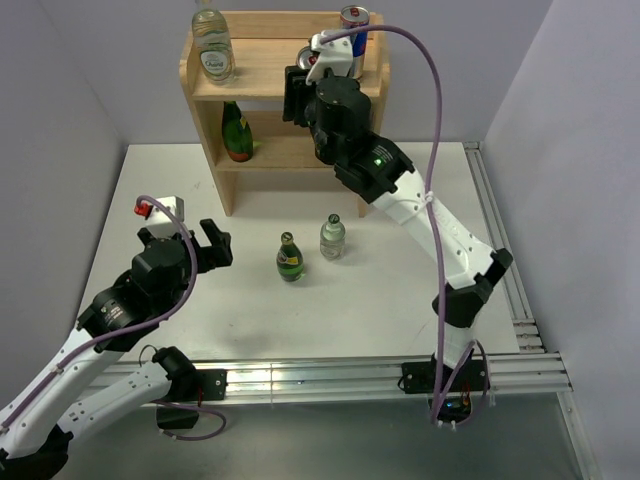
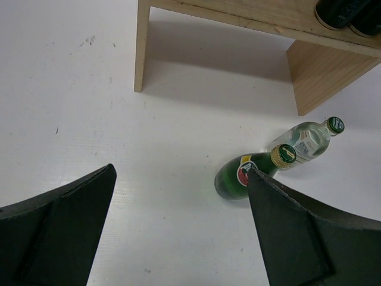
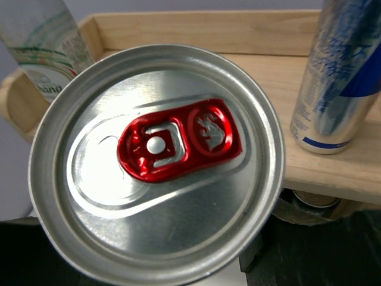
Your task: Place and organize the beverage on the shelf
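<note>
The wooden shelf [image 1: 262,80] stands at the back of the table. On its top tier are a clear bottle [image 1: 212,45] at the left and a silver-and-blue can [image 1: 354,30] at the right. A green bottle [image 1: 236,132] stands on the lower tier. My right gripper [image 1: 305,68] is shut on a second can [image 3: 158,161] and holds it at the front of the top tier, between the clear bottle [image 3: 41,42] and the other can [image 3: 342,77]. A green bottle [image 1: 290,258] and a clear bottle [image 1: 332,238] stand on the table. My left gripper [image 1: 215,243] is open and empty, left of them.
In the left wrist view the open gripper [image 2: 180,173] faces bare white table, with the green bottle [image 2: 235,179] by the right finger [image 2: 309,232], the clear bottle [image 2: 306,140] behind it and the shelf's side panel [image 2: 141,47] ahead. Aluminium rails [image 1: 500,260] edge the table.
</note>
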You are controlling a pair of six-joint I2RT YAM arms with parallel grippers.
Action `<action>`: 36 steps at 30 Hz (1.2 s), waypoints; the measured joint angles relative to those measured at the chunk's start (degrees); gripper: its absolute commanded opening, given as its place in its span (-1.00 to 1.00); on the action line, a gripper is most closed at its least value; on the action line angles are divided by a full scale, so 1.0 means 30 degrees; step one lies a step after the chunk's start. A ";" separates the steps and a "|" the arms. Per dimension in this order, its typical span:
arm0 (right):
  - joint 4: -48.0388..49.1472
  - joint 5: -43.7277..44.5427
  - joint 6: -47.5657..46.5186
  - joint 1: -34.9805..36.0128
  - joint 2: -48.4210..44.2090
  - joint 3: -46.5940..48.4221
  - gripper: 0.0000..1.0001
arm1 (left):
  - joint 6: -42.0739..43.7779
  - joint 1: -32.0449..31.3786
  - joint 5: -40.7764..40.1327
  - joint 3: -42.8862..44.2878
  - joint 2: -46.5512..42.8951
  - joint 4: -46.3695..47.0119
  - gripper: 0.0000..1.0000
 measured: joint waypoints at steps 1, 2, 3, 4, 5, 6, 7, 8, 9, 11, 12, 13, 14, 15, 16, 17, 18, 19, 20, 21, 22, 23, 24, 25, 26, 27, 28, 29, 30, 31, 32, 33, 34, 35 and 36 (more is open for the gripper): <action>-0.0117 -0.0087 -0.0087 -0.0095 0.0401 0.0270 -1.00 | 0.0000 0.0007 0.0015 0.0000 -0.0015 0.0000 0.99; -0.0328 -0.0182 -0.0168 -0.0204 0.0816 0.0648 -1.00 | 0.0000 0.0007 0.0087 0.0000 -0.0015 0.0007 0.99; -0.0452 -0.0321 -0.0233 -0.0321 0.1173 0.0998 -1.00 | 0.0000 0.0015 0.0138 0.0000 -0.0015 0.0000 0.99; -0.0495 -0.0401 -0.0306 -0.0452 0.1508 0.1362 -1.00 | 0.0000 0.0015 0.0182 0.0000 -0.0007 0.0000 0.99; -0.0546 -0.0459 -0.0350 -0.0583 0.1763 0.1625 -1.00 | 0.0000 0.0015 0.0248 0.0000 -0.0007 0.0000 0.99; -0.0590 -0.0488 -0.0459 -0.0743 0.1989 0.1887 -1.00 | 0.0000 0.0015 0.0277 -0.0007 -0.0007 0.0000 0.99; -0.0583 -0.0495 -0.0605 -0.0911 0.2149 0.2142 -1.00 | 0.0000 0.0015 0.0284 -0.0007 -0.0007 0.0007 0.99; -0.0561 -0.0495 -0.0729 -0.1086 0.2317 0.2375 -1.00 | 0.0000 0.0015 0.0291 -0.0007 -0.0015 0.0000 0.99; -0.0503 -0.0488 -0.0867 -0.1231 0.2441 0.2630 -1.00 | 0.0000 0.0015 0.0299 -0.0007 -0.0007 0.0000 0.99; -0.0357 -0.0459 -0.1071 -0.1406 0.2601 0.2914 -1.00 | 0.0000 0.0015 0.0321 -0.0007 -0.0007 0.0000 0.99; -0.0248 -0.0430 -0.1180 -0.1508 0.2645 0.3024 -1.00 | 0.0000 0.0015 0.0357 -0.0007 -0.0015 0.0000 0.99; -0.0160 -0.0379 -0.1282 -0.1581 0.2681 0.3075 -1.00 | 0.0000 0.0015 0.0364 -0.0007 -0.0015 0.0007 0.99; -0.0087 -0.0350 -0.1384 -0.1625 0.2732 0.3155 -1.00 | 0.0000 0.0015 0.0386 -0.0007 -0.0015 0.0000 0.99; 0.0015 -0.0350 -0.1450 -0.1668 0.2769 0.3169 -1.00 | 0.0000 0.0015 0.0430 -0.0007 -0.0015 0.0000 0.99; 0.0109 -0.0335 -0.1494 -0.1683 0.2812 0.3169 -1.00 | 0.0000 0.0015 0.0459 -0.0007 -0.0015 0.0000 0.99; 0.0189 -0.0335 -0.1530 -0.1719 0.2871 0.3184 -1.00 | 0.0000 0.0015 0.0495 -0.0007 -0.0015 0.0000 0.99; 0.0270 -0.0342 -0.1559 -0.1756 0.2951 0.3206 -1.00 | 0.0007 0.0015 0.0510 -0.0007 -0.0015 0.0000 0.99; 0.0357 -0.0342 -0.1610 -0.1785 0.3053 0.3220 -1.00 | 0.0000 0.0015 0.0510 -0.0007 -0.0015 0.0000 0.99; 0.0437 -0.0335 -0.1639 -0.1792 0.3184 0.3228 -1.00 | 0.0007 0.0015 0.0546 -0.0007 -0.0015 0.0007 0.99; 0.0554 -0.0321 -0.1705 -0.1814 0.3337 0.3249 -1.00 | 0.0000 0.0015 0.0590 -0.0007 -0.0015 0.0000 0.99; 0.0656 -0.0313 -0.1778 -0.1836 0.3519 0.3249 -1.00 | 0.0007 0.0015 0.0634 -0.0007 -0.0015 0.0000 0.99; 0.0874 -0.0299 -0.1916 -0.1865 0.3665 0.3257 -1.00 | 0.0007 0.0015 0.0641 -0.0007 -0.0015 0.0000 0.99; 0.1180 -0.0233 -0.2040 -0.1872 0.3861 0.3337 -1.00 | 0.0007 0.0015 0.0656 -0.0007 -0.0015 0.0000 0.99; 0.1362 -0.0197 -0.2127 -0.1872 0.3971 0.3417 -1.00 | 0.0007 0.0015 0.0663 -0.0007 -0.0015 0.0007 0.99; 0.1530 -0.0197 -0.2178 -0.1902 0.4022 0.3417 -1.00 | 0.0007 0.0015 0.0685 -0.0007 -0.0015 0.0000 0.99; 0.1668 -0.0182 -0.2215 -0.1923 0.4058 0.3417 -1.00 | 0.0007 0.0015 0.0729 -0.0007 -0.0015 0.0007 0.99; 0.1814 -0.0175 -0.2266 -0.1953 0.4109 0.3417 -1.00 | 0.0007 0.0015 0.0765 -0.0007 -0.0015 0.0000 0.99; 0.1989 -0.0160 -0.2295 -0.1996 0.4182 0.3417 -1.00 | 0.0007 0.0015 0.0780 -0.0007 -0.0015 0.0000 0.99; 0.2135 -0.0138 -0.2331 -0.2040 0.4233 0.3417 -1.00 | 0.0007 0.0015 0.0780 -0.0007 -0.0015 0.0000 0.99; 0.2295 -0.0138 -0.2346 -0.2091 0.4284 0.3417 -1.00 | 0.0007 0.0015 0.0780 -0.0007 -0.0015 0.0007 0.98; 0.2397 -0.0138 -0.2353 -0.2142 0.4328 0.3417 -0.97 | 0.0007 0.0015 0.0780 -0.0007 -0.0015 0.0000 0.99; 0.2499 -0.0131 -0.2382 -0.2208 0.4371 0.3417 -0.92 | 0.0007 0.0015 0.0780 -0.0007 -0.0015 0.0000 0.99; 0.2616 -0.0124 -0.2404 -0.2273 0.4430 0.3424 -0.88 | 0.0007 0.0015 0.0780 -0.0007 -0.0015 0.0000 0.99; 0.2739 -0.0117 -0.2412 -0.2331 0.4488 0.3446 -0.82 | 0.0007 0.0015 0.0780 -0.0007 -0.0015 0.0000 0.99; 0.2820 -0.0124 -0.2412 -0.2368 0.4546 0.3475 -0.72 | 0.0007 0.0015 0.0780 -0.0007 -0.0015 0.0000 0.99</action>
